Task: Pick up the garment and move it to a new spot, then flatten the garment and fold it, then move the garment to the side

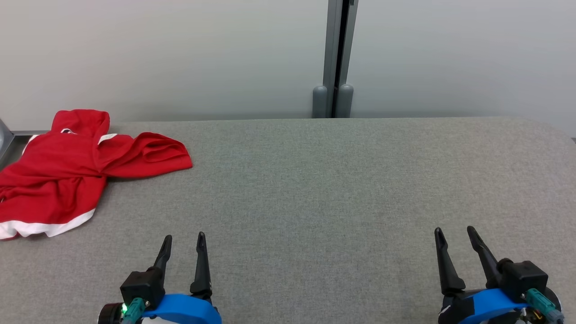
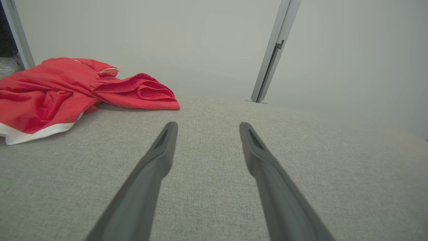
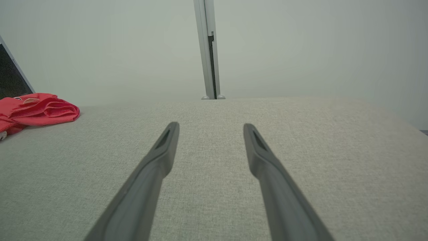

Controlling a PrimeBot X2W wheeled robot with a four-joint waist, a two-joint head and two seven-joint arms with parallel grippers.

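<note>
Pointing forward over the grey tabletop [image 1: 315,189], the left claw [image 1: 185,235] and the right claw [image 1: 454,228] each hold their two dark fingers spread apart with nothing between them. A crumpled red garment [image 1: 58,175] with a white hem lies on the tabletop ahead of the left claw and off to its left, well apart from its fingertips and much farther from the right claw. Beyond both claws, and between them, a grey post [image 1: 333,58] stands against the pale wall [image 1: 180,54].
</note>
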